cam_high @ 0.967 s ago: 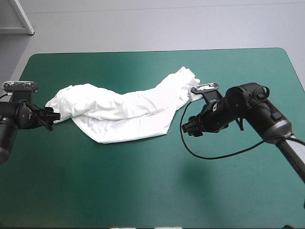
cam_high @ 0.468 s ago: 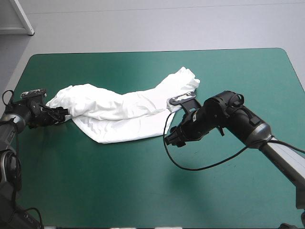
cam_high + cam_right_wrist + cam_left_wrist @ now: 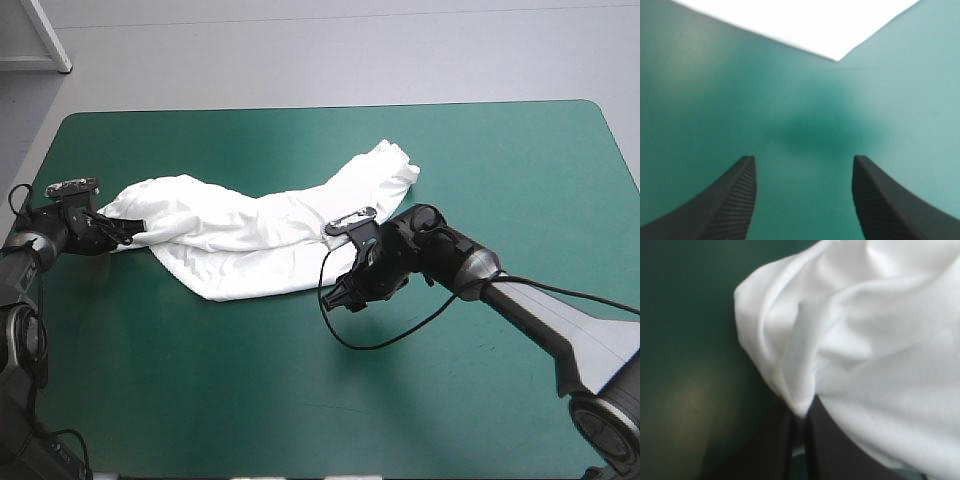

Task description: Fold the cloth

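T-shirt point(image 3: 260, 235) lying long from left toward far right, left hand point(image 3: 122, 233) pinching its left end, right hand point(image 3: 802, 160) wide

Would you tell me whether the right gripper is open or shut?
Open: the right gripper shows fingers apart over teal-green cover, T-shirt ahead.

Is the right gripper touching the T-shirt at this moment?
Apart. The right wrist view shows the right gripper open, with bare teal-green cover between it and the T-shirt ahead.

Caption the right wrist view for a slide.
Right gripper, jaws open, over bare cover; T-shirt edge ahead.
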Robot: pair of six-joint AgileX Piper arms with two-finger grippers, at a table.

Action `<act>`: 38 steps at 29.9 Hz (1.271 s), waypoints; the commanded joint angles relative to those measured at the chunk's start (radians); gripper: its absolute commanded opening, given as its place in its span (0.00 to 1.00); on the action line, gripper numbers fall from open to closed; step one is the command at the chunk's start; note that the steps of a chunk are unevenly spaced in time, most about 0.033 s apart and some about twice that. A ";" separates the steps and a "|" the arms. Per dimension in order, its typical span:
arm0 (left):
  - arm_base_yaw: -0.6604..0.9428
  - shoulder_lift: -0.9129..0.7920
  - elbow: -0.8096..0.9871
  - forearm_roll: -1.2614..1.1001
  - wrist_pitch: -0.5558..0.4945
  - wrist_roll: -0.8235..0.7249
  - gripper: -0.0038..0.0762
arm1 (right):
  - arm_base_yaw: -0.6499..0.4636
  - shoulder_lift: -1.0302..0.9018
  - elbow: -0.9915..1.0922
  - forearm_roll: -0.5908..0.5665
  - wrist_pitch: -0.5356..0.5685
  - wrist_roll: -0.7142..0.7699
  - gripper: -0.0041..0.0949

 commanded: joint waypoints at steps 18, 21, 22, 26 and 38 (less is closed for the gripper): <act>0.000 -0.044 -0.033 -0.010 -0.002 0.017 0.05 | -0.001 0.276 -0.131 -0.005 -0.309 -0.012 0.53; 0.000 -0.044 -0.033 -0.010 0.000 0.017 0.04 | -0.001 0.276 -0.131 -0.009 -0.294 -0.019 0.30; 0.000 -0.044 -0.033 -0.010 0.000 0.017 0.04 | -0.001 0.276 -0.131 -0.009 -0.288 -0.029 0.18; 0.000 -0.070 -0.035 -0.006 0.006 0.017 0.04 | -0.001 0.232 -0.131 -0.016 -0.251 -0.034 0.02; 0.000 -0.421 -0.174 -0.006 0.205 0.017 0.04 | -0.001 -0.207 -0.131 -0.331 -0.136 0.159 0.02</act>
